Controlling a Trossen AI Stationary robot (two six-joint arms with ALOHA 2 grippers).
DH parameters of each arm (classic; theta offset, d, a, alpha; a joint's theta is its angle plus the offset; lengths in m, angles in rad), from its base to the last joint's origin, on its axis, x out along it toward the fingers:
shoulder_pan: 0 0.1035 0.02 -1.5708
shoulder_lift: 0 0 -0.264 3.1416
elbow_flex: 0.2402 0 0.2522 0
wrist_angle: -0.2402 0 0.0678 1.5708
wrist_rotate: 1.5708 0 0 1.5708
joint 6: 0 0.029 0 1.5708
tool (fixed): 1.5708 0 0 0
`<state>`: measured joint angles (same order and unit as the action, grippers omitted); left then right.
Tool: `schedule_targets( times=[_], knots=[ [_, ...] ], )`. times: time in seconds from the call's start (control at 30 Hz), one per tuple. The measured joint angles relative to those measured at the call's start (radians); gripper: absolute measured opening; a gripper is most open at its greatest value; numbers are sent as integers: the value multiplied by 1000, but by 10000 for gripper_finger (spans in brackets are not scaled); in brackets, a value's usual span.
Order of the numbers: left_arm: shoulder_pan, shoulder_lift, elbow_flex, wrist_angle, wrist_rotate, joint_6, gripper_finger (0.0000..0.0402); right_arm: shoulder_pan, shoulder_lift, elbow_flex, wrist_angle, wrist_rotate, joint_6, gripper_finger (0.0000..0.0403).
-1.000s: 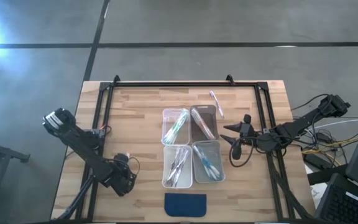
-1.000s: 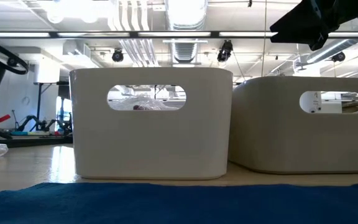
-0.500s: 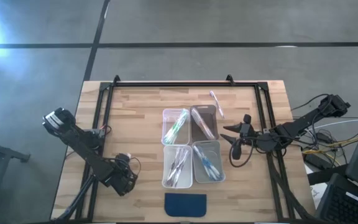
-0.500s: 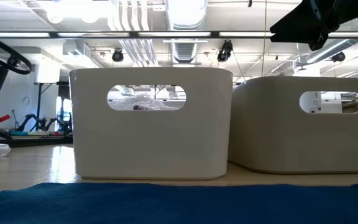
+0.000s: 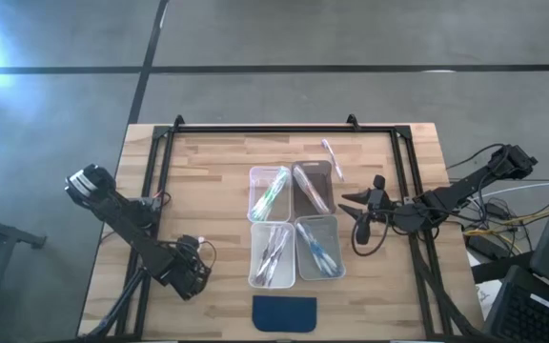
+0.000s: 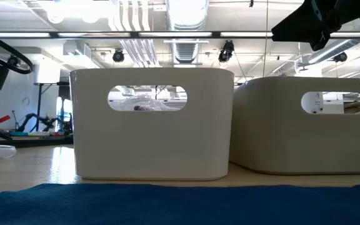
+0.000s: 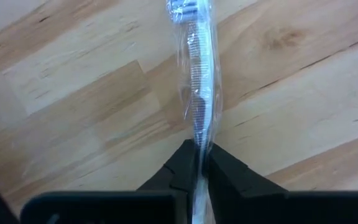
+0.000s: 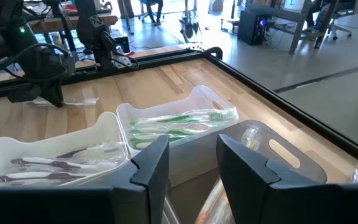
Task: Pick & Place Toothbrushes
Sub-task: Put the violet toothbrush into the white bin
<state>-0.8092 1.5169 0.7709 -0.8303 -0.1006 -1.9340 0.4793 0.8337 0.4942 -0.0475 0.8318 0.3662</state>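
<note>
No writing reads anywhere; left pincer [image 7: 199,163] clenched on a wrapped toothbrush [image 7: 199,93], right pincer [image 8: 191,163] released.

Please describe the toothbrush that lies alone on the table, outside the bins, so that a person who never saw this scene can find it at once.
Start at the four clear bins grouped in the middle of the wooden table. Look just past the far-right bin, toward the table's far edge: the wrapped toothbrush lies there on bare wood. It has a pinkish tint and, unlike the others near it, is in no bin.
</note>
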Motion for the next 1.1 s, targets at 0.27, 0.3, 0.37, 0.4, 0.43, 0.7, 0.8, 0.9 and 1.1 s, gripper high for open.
schedule_targets(
  times=[0.27,0.3,0.37,0.4,0.43,0.7,0.8,0.9,1.1],
  knots=[
    [1,-42,11,-2,-107,41,12,0,0,-1,0,0,-3,102],
    [1,-53,17,-1,-133,49,12,0,0,-1,0,0,-3,99],
    [3,-75,36,-2,-193,63,13,0,0,-1,0,0,-3,92],
    [3,-85,46,-1,-224,78,15,0,0,-1,0,0,-3,89],
    [3,-95,59,-1,-252,93,18,0,0,-1,0,0,-3,85],
    [68,-135,216,0,-444,321,17,0,0,-1,0,0,-7,61],
    [128,-132,302,31,-456,486,19,0,0,-1,0,0,-8,55],
    [196,-112,386,83,-450,663,19,0,0,-1,0,0,-11,50],
    [328,-38,551,102,-335,861,18,0,0,-1,0,0,-11,49]
  ],
)
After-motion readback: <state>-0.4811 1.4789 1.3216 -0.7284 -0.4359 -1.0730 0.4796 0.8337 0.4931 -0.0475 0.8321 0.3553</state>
